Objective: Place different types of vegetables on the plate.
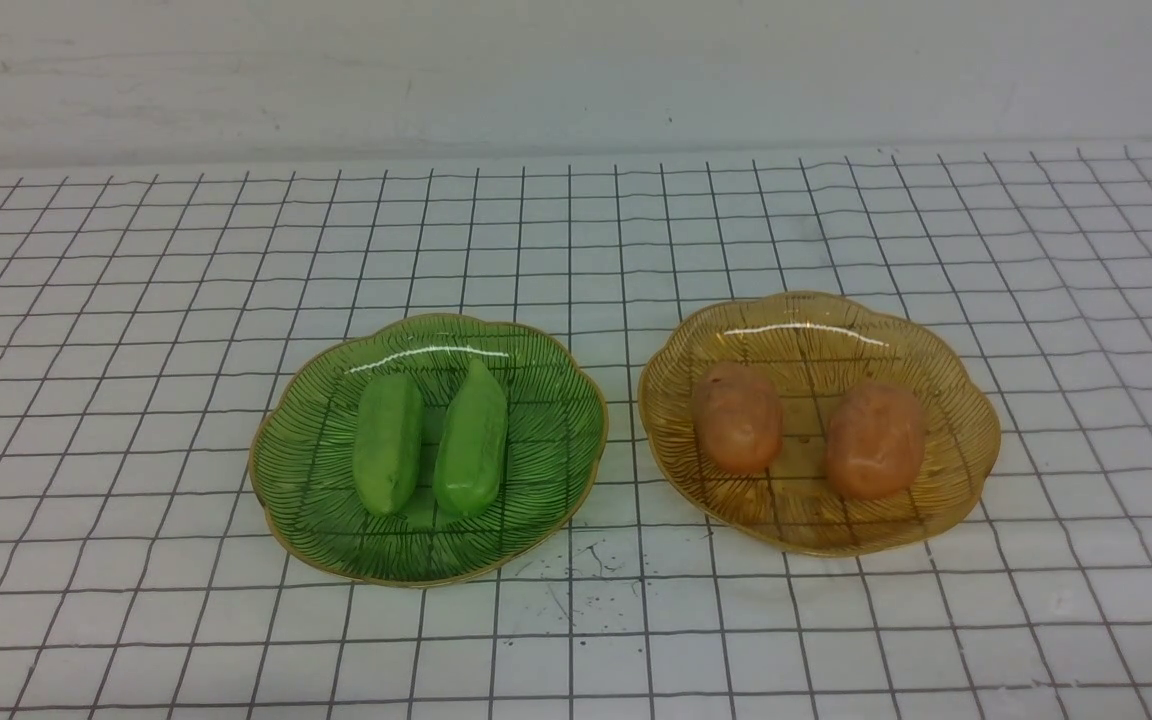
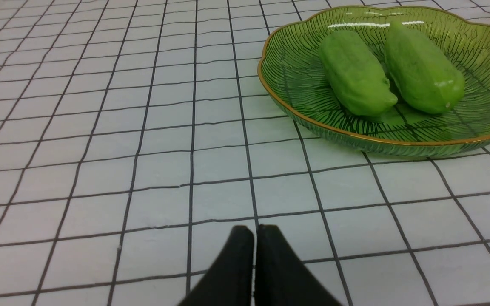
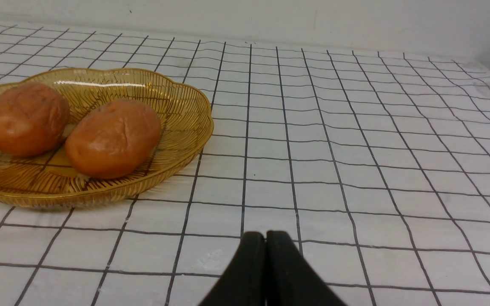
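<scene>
Front view: white gridded cloth point(image 1: 576, 640), pale wall point(image 1: 576, 70); left claw point(image 2: 254, 231) and right claw point(image 3: 265, 238) pressed together.

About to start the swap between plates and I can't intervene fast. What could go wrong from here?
1. The two cucumbers lie close together in the green plate; a pincer might nudge both.
2. The potatoes are rounded and could roll or slip.
3. The amber plate looks light; its raised rim could catch and slide.
</scene>
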